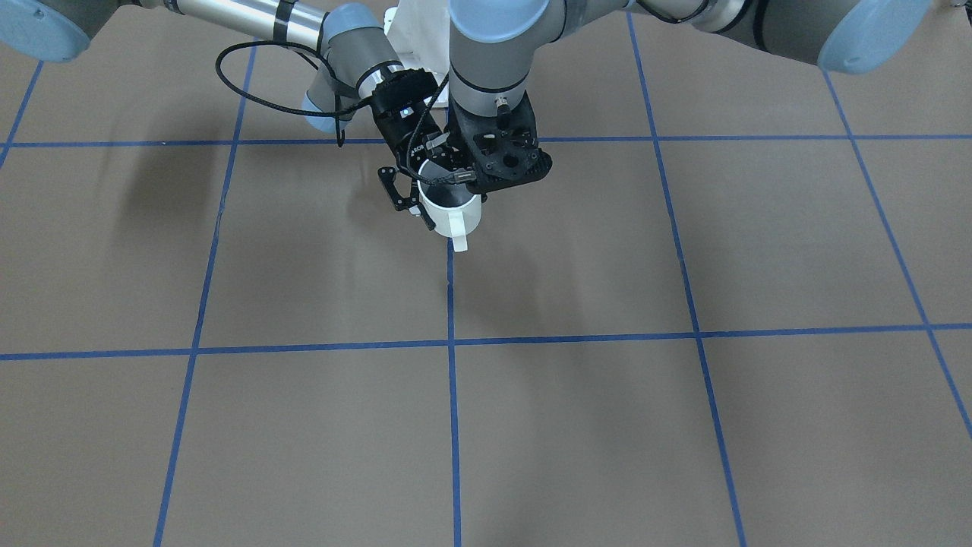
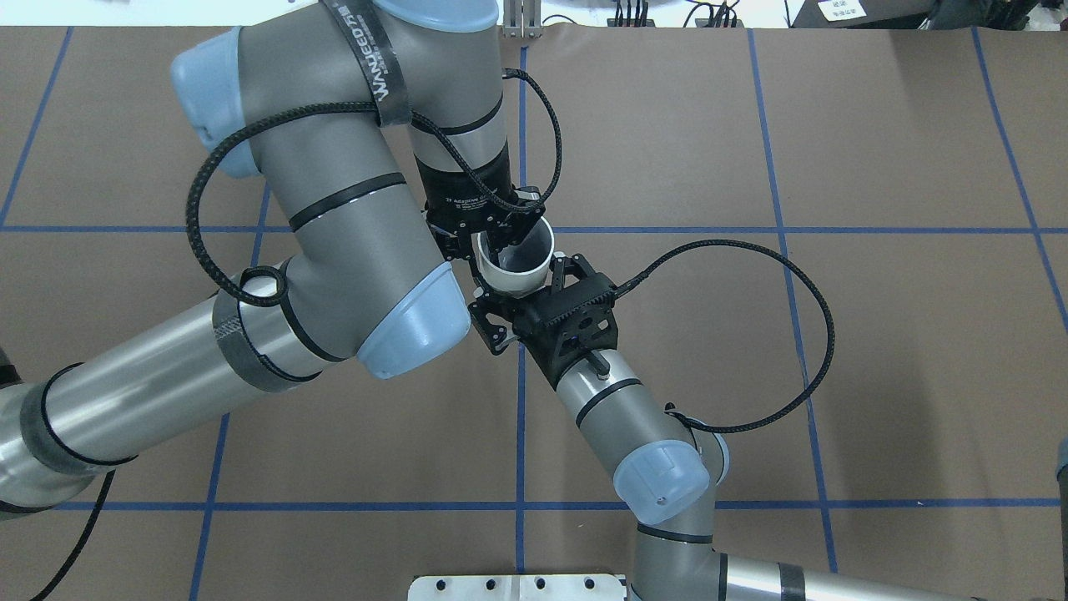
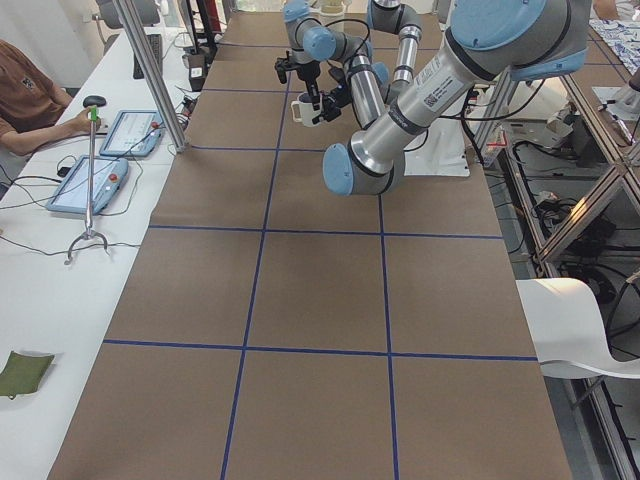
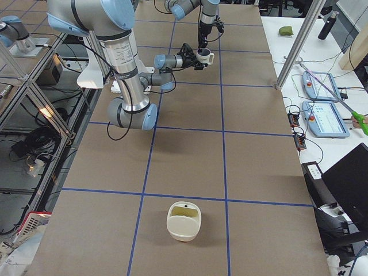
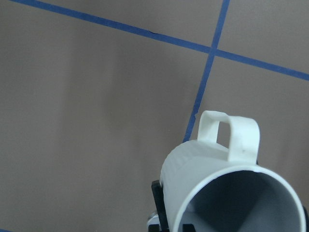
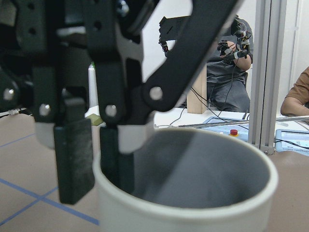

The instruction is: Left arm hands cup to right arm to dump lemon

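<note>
The cream-white cup (image 2: 517, 271) hangs above the table's middle, mouth up and slightly tilted, its handle (image 5: 231, 133) pointing away from the robot. My left gripper (image 2: 498, 250) comes down from above and is closing on the cup's rim, one finger (image 6: 72, 159) outside the wall and one inside. My right gripper (image 2: 532, 292) reaches in from the robot's side, its fingers (image 1: 425, 215) spread wide on either side of the cup's lower body. The cup's grey inside (image 5: 241, 203) shows no lemon; the lemon is hidden in every view.
A cream tub (image 4: 184, 221) stands on the brown, blue-taped table (image 1: 577, 425) toward the robot's right end. Metal posts (image 3: 150, 70), tablets (image 3: 130, 130) and a seated person (image 3: 25, 85) line the side bench beyond the far edge.
</note>
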Robot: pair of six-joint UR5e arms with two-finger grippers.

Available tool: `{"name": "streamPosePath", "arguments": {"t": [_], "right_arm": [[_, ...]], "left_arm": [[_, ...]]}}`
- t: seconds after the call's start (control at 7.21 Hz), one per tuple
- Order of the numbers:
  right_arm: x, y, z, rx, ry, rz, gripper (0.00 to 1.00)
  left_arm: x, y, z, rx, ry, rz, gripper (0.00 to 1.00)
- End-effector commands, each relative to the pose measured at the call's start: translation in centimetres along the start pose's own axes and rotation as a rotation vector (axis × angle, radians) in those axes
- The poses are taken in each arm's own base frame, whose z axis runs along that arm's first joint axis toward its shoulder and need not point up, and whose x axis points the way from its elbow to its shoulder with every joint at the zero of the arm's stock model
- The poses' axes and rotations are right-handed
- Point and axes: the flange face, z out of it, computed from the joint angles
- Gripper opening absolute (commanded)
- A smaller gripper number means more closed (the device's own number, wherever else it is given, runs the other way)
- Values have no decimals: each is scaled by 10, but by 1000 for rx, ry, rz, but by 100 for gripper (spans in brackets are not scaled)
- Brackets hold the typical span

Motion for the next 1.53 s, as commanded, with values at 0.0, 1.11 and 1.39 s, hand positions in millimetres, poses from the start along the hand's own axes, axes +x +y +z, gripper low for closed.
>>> {"name": "streamPosePath", "arguments": {"t": [0.0, 1.11, 1.39], "right_arm": [[1, 0, -1, 0, -2, 0, 58], [4, 60, -29, -75, -1, -49, 100], [1, 65, -34, -82, -9, -46, 100]], "left_arm": [[0, 1, -1, 0, 1, 1, 18], [-1, 12, -23, 13, 37, 20, 0], [-11, 10, -56, 52, 84, 25, 0]]}}
